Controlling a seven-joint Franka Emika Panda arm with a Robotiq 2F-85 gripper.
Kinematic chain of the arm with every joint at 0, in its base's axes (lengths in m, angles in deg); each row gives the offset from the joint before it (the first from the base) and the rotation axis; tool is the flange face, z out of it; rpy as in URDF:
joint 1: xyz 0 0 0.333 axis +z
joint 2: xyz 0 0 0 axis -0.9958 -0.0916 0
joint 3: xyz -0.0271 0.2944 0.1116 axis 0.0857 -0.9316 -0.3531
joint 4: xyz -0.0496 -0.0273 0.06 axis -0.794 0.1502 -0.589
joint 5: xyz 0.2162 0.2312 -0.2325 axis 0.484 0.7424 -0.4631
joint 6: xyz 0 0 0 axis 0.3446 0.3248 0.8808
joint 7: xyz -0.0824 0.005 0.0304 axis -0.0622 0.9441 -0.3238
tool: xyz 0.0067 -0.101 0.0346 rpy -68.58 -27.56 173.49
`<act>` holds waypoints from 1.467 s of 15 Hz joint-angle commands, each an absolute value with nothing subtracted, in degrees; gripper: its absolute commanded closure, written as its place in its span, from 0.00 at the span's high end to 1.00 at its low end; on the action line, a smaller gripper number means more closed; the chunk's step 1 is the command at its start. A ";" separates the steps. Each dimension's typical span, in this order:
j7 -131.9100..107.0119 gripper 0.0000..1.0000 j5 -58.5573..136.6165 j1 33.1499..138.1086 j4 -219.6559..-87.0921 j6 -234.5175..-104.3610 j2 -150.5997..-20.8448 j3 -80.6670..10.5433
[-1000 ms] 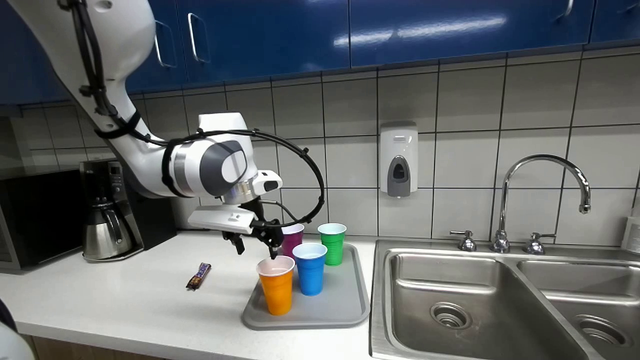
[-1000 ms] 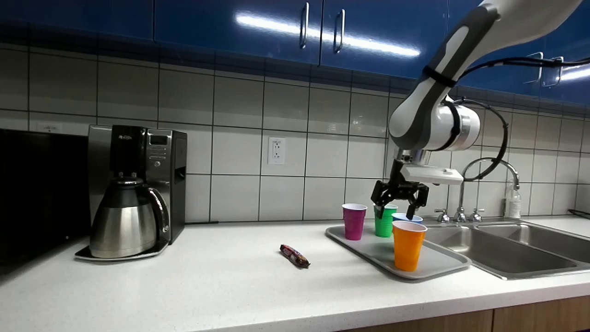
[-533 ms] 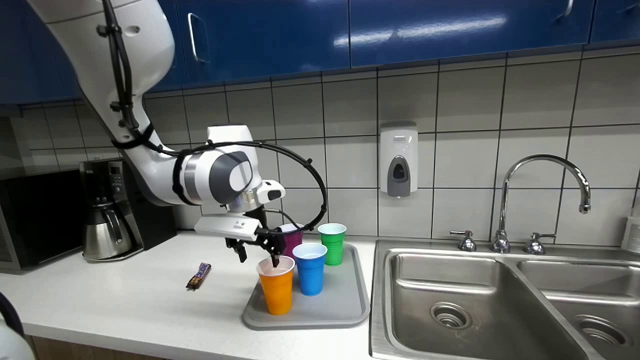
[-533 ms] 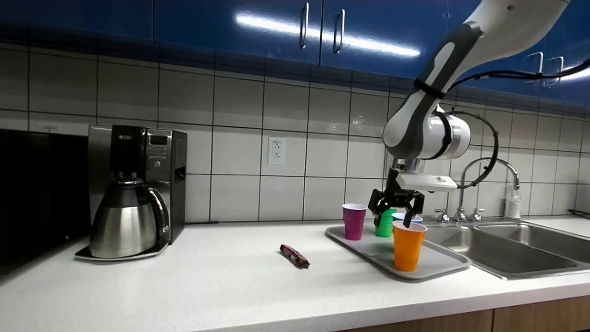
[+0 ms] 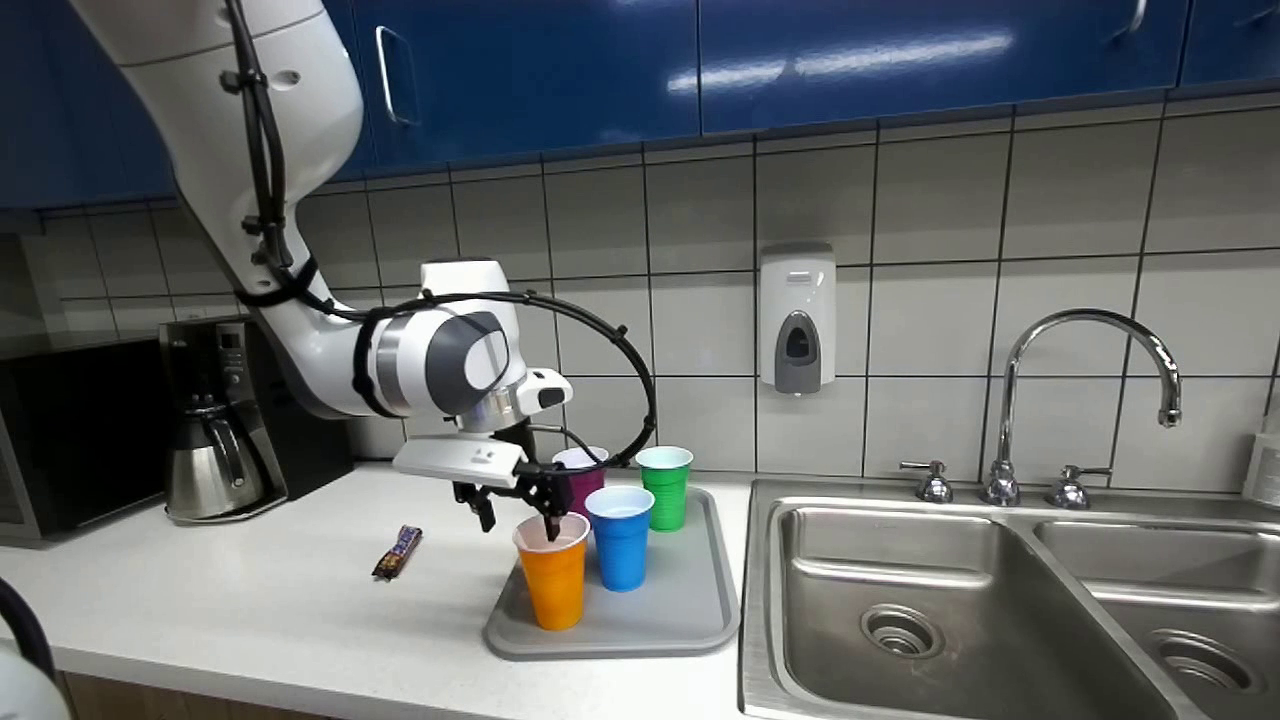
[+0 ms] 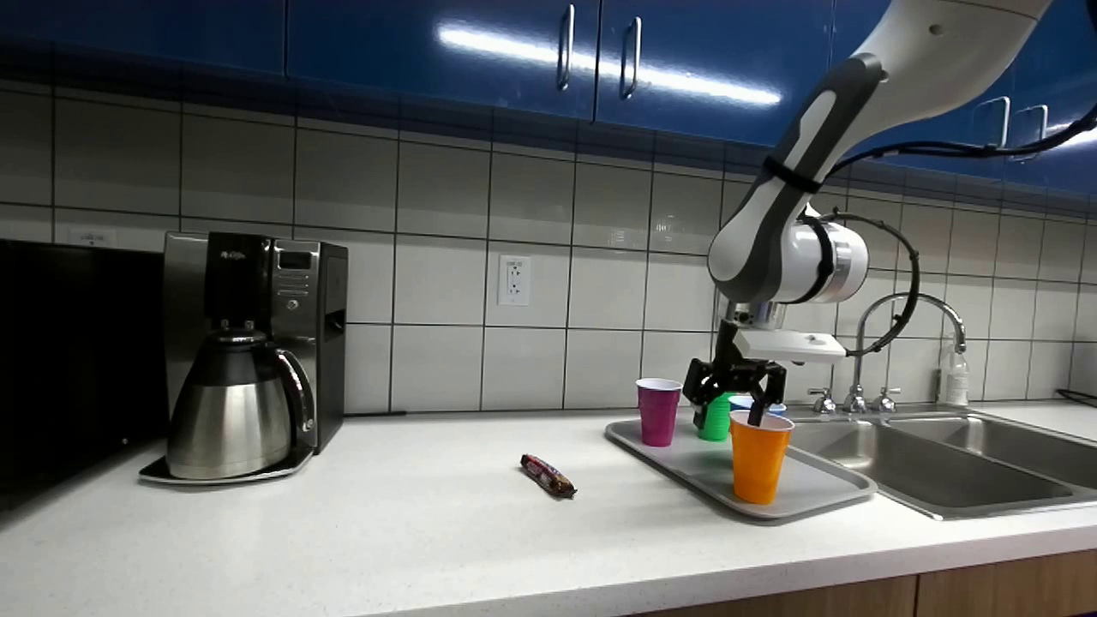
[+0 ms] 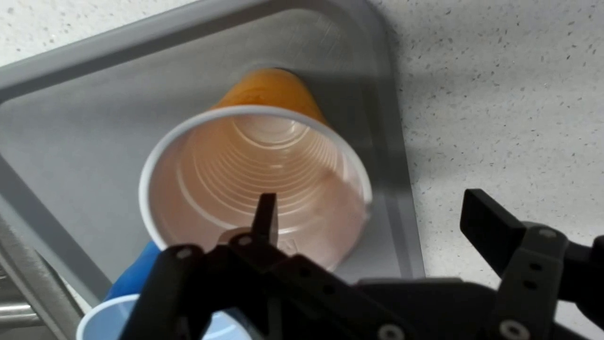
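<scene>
The jaws stand wide apart at the orange cup [image 5: 556, 588], which is upright on a gray tray [image 5: 672, 622]. The cup is near the tray's front corner on the side away from the sink [image 5: 764, 600]. In the wrist view one jaw shows across the cup's white-rimmed mouth, while the other hangs outside the cup, over the tabletop [image 7: 490, 118] just beyond the tray's side edge. The cup's wall lies between them; whether the jaw at the mouth touches its inside cannot be told.

The blue cup [image 5: 621, 548] stands just beside the orange one, toward the sink and the tray's back edge. The green cup [image 5: 667, 497] is near that back edge on the sink side, and the purple cup [image 6: 658, 415] is near the back corner away from the sink.

A wrapped bar [image 6: 547, 476] lies between the tabletop's front and back edges, apart from the tray. Farther along, near the back edge, is a coffee maker [image 6: 296, 347] with a steel carafe [image 6: 230, 433]. A soap dispenser [image 5: 797, 300] hangs on the tiled wall [image 5: 700, 225].
</scene>
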State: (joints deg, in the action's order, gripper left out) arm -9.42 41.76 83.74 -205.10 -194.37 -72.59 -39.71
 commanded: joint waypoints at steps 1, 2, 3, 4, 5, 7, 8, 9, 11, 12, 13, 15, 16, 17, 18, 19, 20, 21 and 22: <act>-10.09 0.74 40.00 84.14 -204.00 -194.02 -73.20 -39.06; -10.12 0.68 39.92 84.15 -204.05 -194.06 -73.17 -39.06; -10.14 0.58 39.88 84.16 -204.07 -194.06 -73.16 -39.06; -10.08 0.51 39.96 84.16 -204.09 -194.06 -73.13 -39.07; -10.02 0.42 40.03 84.16 -204.14 -194.07 -73.05 -39.08; -9.83 0.28 40.27 84.13 -204.28 -194.11 -72.89 -39.10; -9.80 0.20 40.32 84.11 -204.29 -194.10 -72.84 -39.09; -9.87 0.13 40.23 84.11 -204.31 -194.10 -72.81 -39.06; -10.04 0.01 40.09 84.10 -204.32 -194.09 -72.79 -38.99; -10.11 0.00 40.03 84.10 -204.33 -194.09 -72.76 -38.95; -10.15 0.00 40.00 84.09 -204.28 -194.11 -72.71 -38.89; -10.27 0.01 39.89 84.10 -204.01 -194.13 -72.56 -38.70; -10.35 0.01 39.89 84.13 -203.96 -194.12 -72.47 -38.67; -10.30 0.01 39.97 84.16 -203.93 -194.11 -72.38 -38.69; -10.37 0.01 40.02 84.20 -203.89 -194.10 -72.21 -38.73; -10.32 0.01 40.17 84.24 -203.83 -194.01 -72.03 -38.79; -10.41 0.01 40.19 84.31 -203.82 -194.04 -71.82 -38.83; -10.47 0.01 40.15 84.39 -203.81 -194.04 -71.69 -38.87; -10.58 0.01 40.09 84.51 -203.82 -194.02 -71.51 -38.93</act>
